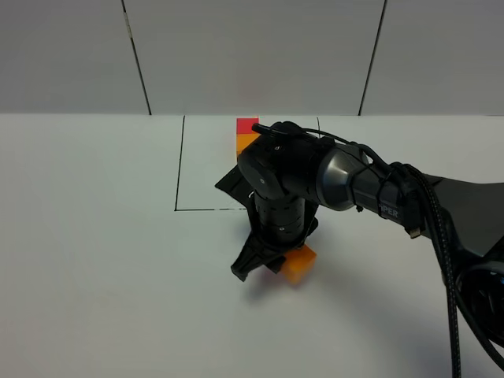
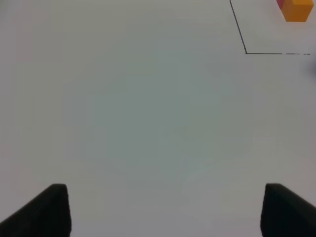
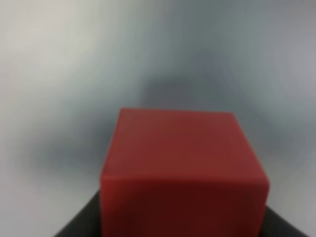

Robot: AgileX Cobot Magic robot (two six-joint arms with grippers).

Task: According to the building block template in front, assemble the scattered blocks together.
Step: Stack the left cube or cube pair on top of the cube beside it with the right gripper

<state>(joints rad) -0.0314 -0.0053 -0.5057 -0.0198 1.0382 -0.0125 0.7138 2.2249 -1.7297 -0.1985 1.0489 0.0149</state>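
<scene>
The template, a small red cube [image 1: 246, 124] joined to a small orange cube [image 1: 246, 142], stands at the far edge of the marked square; it also shows in the left wrist view [image 2: 297, 10]. My right gripper [image 1: 258, 268] points down at the table, shut on the loose red cube [image 3: 185, 163], which its fingers mostly hide in the high view. The loose orange cube [image 1: 300, 264] is held up off the table with the red one, on its right. My left gripper [image 2: 163, 212] is open and empty over bare table, out of the high view.
A thin black outline [image 1: 179, 165] marks a square on the white table; its corner shows in the left wrist view [image 2: 246, 52]. The right arm [image 1: 378, 189] reaches in from the right across the square. A grey panelled wall stands behind.
</scene>
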